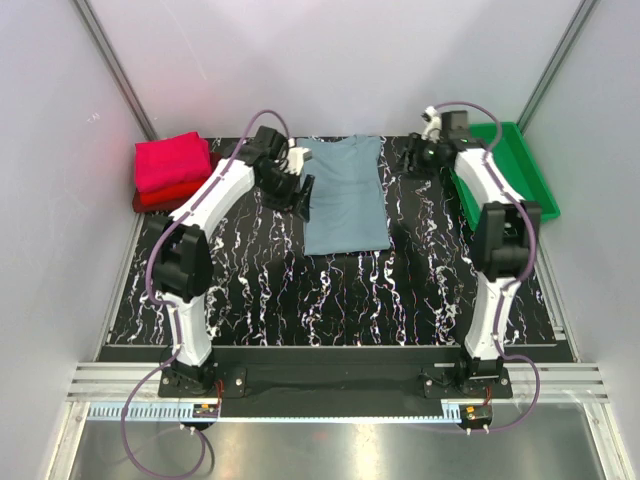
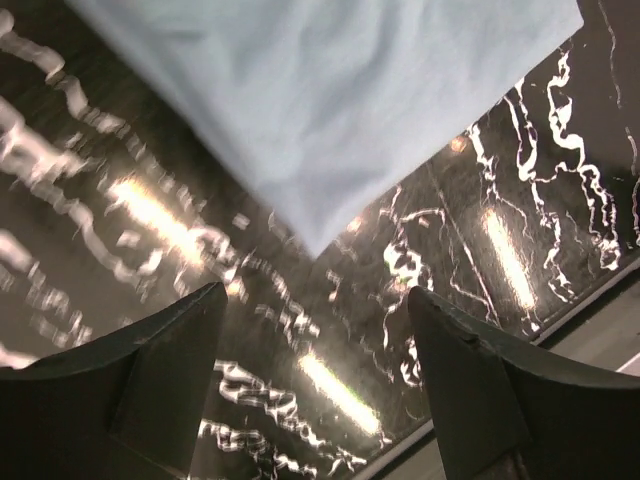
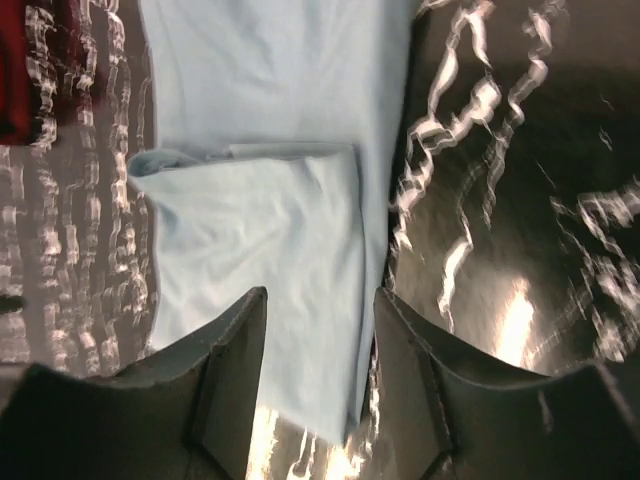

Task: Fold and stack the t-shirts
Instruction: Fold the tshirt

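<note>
**Top view.** Lying flat toward 12 o'clock on the marbled table [image 1: 260, 300]: grey-blue t-shirt [image 1: 345, 195], sleeves tucked in. Sitting at 10 o'clock: folded magenta-pink t-shirt [image 1: 172, 160] on the red t-shirt [image 1: 160, 197]. Hanging just beside the grey-blue shirt's 9 o'clock edge: left gripper [image 1: 300, 190]. Hanging near its 2 o'clock shoulder: right gripper [image 1: 418, 158].

**Left wrist view.** Standing spread, pinching nothing. Shirt corner showing at 12 o'clock, apart from the fingers [image 2: 170, 370]. Risking a close on bare table, missing the cloth.

**Right wrist view.** Standing parted above the folded sleeve [image 3: 260, 230], nothing visibly pinched. Risking a grab of the top layer only, pulling the sleeve fold open. Also risking an uneven two-arm lift, skewing the next fold.
</note>
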